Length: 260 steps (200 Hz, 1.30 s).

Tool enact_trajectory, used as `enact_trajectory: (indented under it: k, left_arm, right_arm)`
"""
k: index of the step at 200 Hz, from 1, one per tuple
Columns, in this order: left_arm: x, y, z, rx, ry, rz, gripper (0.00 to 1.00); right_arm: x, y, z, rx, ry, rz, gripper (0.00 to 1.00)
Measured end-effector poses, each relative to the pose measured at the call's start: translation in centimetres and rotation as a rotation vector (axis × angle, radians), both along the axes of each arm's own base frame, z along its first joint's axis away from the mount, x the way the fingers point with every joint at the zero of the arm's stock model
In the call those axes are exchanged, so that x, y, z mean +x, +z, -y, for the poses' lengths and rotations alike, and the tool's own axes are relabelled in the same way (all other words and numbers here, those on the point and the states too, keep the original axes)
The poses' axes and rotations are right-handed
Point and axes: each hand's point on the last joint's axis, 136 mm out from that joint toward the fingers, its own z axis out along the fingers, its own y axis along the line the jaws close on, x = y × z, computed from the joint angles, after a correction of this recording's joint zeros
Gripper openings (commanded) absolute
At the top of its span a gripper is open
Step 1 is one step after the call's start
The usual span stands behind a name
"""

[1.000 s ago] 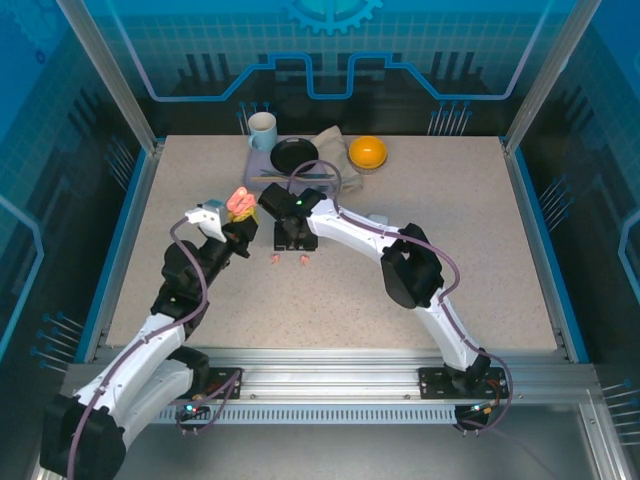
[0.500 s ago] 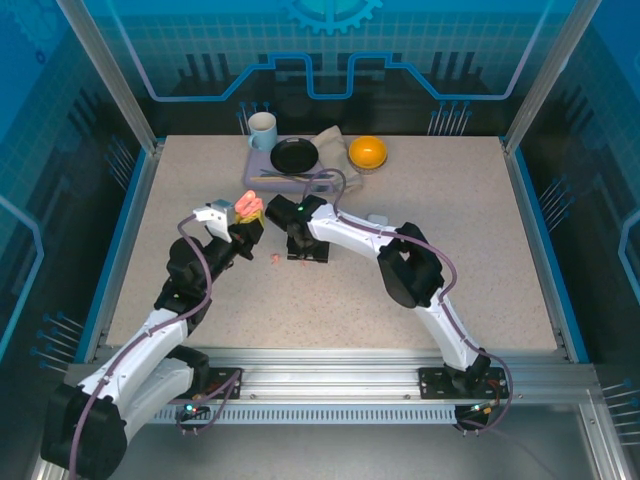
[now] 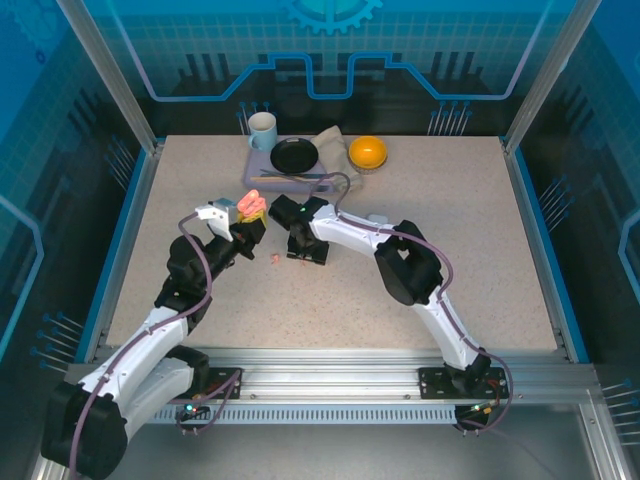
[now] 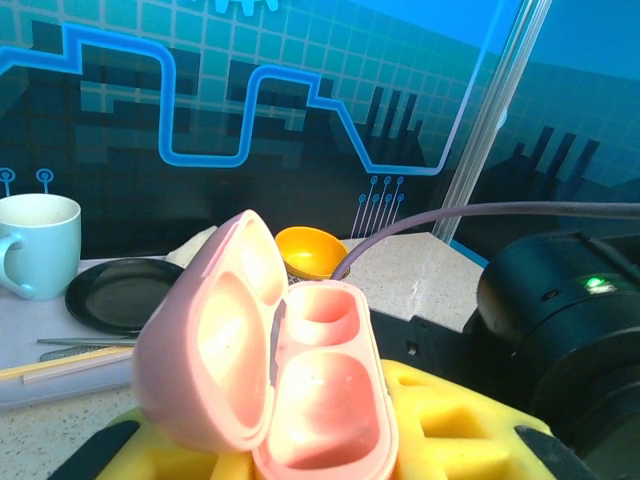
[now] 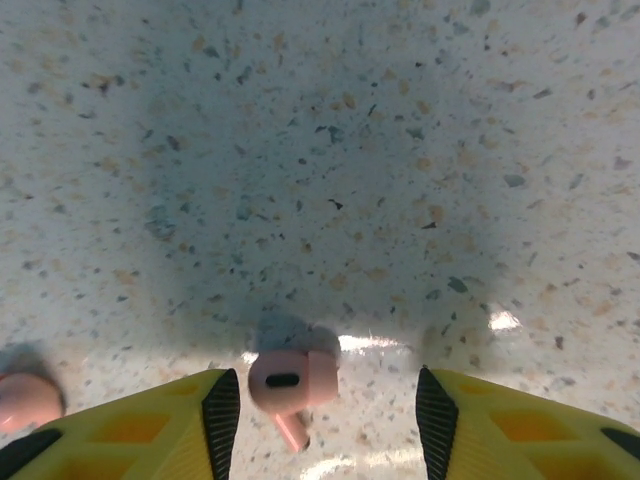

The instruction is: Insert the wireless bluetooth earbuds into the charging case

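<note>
The left tool (image 3: 244,226) was clenched on the open salmon-pink plastic charging case (image 4: 300,380). The right tool (image 5: 328,415) stood released, its yellow fingers (image 5: 140,425) flanking one small salmon-pink earbud (image 5: 292,380) on the speckled tabletop (image 3: 450,260), untouched. A second salmon-pink earbud (image 5: 22,400) lay near the left finger.

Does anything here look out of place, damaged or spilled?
Nothing looks damaged or spilled. One pink earbud lies loose on the table between the open fingers of the right gripper, and a second earbud lies nearby, while the open pink case has both wells empty.
</note>
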Motion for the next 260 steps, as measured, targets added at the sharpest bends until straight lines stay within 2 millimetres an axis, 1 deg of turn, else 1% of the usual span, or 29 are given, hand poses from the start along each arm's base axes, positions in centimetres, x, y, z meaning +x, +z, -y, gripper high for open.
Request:
enact_trajectory:
  k: [10, 24, 60, 100, 140, 173, 223, 243, 260]
  left_arm:
    - [0.0, 0.0, 0.0, 0.000, 0.000, -0.001, 0.00]
    - [0.1, -0.1, 0.0, 0.001, 0.000, -0.004, 0.00]
    - [0.1, -0.2, 0.0, 0.001, 0.000, -0.005, 0.00]
    - [0.1, -0.2, 0.0, 0.001, 0.000, -0.005, 0.00]
    - [0.1, -0.2, 0.0, 0.001, 0.000, -0.005, 0.00]
    - [0.1, -0.3, 0.0, 0.002, 0.000, -0.007, 0.00]
    - [0.2, -0.3, 0.1, 0.003, 0.000, -0.010, 0.00]
    - [0.1, -0.3, 0.2, 0.003, -0.010, -0.009, 0.00]
    - [0.0, -0.3, 0.5, 0.004, -0.031, -0.011, 0.00]
  right_arm:
    - [-0.1, -0.6, 0.2, -0.014, -0.003, -0.009, 0.52]
    - [0.1, -0.2, -0.1, -0.002, -0.005, -0.002, 0.50]
    - [0.1, -0.4, -0.1, -0.004, -0.006, -0.003, 0.48]
    - [0.1, -0.4, 0.1, -0.012, -0.008, -0.006, 0.41]
    - [0.0, -0.4, 0.2, -0.018, -0.012, -0.011, 0.36]
    - [-0.1, -0.4, 0.3, -0.019, -0.021, -0.014, 0.30]
    - [0.0, -0.3, 0.4, -0.016, -0.024, -0.005, 0.27]
    - [0.0, -0.2, 0.8, -0.012, -0.028, 0.005, 0.27]
    - [-0.1, 0.2, 1.8, -0.016, -0.037, 0.017, 0.27]
